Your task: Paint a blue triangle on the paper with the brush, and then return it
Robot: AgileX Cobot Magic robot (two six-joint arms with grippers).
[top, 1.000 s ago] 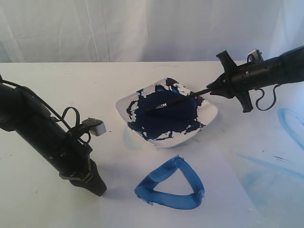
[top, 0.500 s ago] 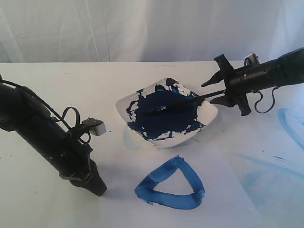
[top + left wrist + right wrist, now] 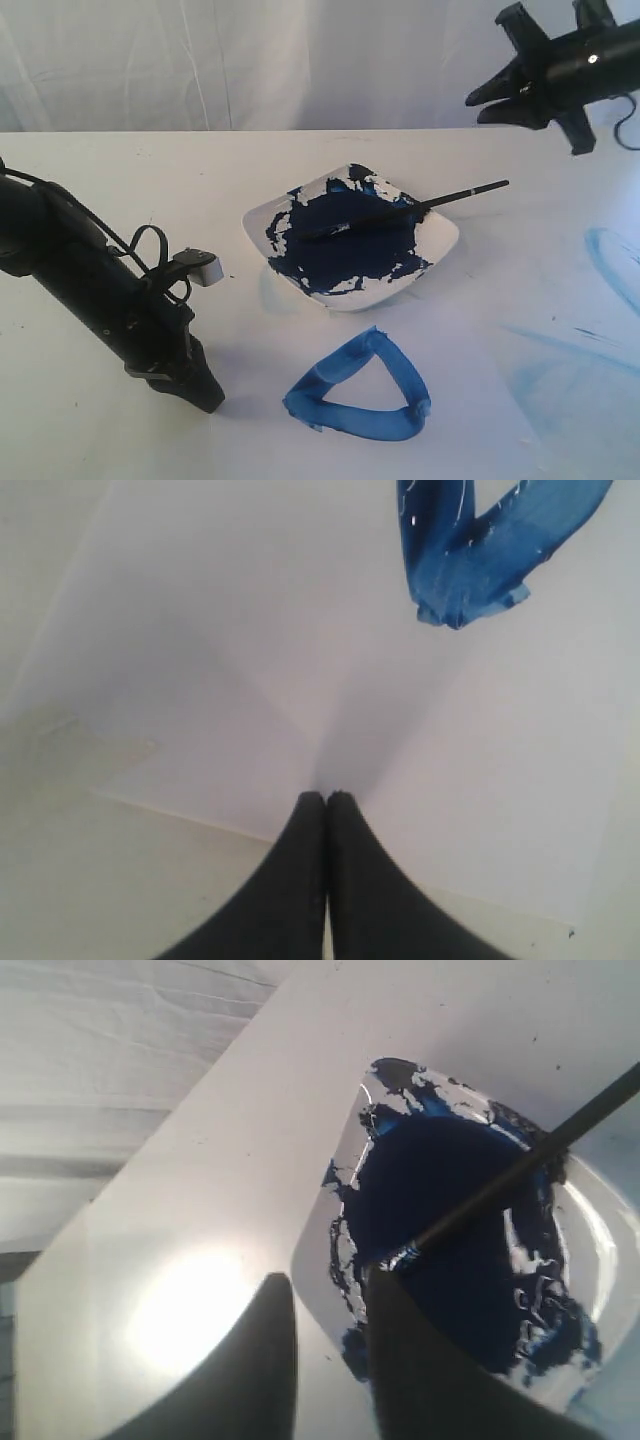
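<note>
**Brush laid in dish, both grippers off it**

Open white tabletop point(image 3: 150, 170) all round the white square dish point(image 3: 256, 216) of dark navy paint point(image 3: 350, 250). Thin black-handled brush point(image 3: 400, 210) lying across it, bristles in the pool, handle overhanging the rim toward 2 o'clock. Right gripper point(image 3: 473, 110) point(image 3: 325, 1280) raised well apart at 2 o'clock, jaws parted, grasping nothing. Left gripper point(image 3: 212, 400) point(image 3: 327, 798) at 8 o'clock, angled down over the white paper sheet point(image 3: 470, 380), jaws clenched together, empty. Thick blue triangle outline point(image 3: 350, 420) at 6 o'clock. Pale blue smears point(image 3: 610, 255) at 4 o'clock.

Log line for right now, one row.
triangle: painted on paper | brush: lying in dish, tip in paint | right gripper: open, empty, clear of dish | left gripper: shut, over paper
</note>
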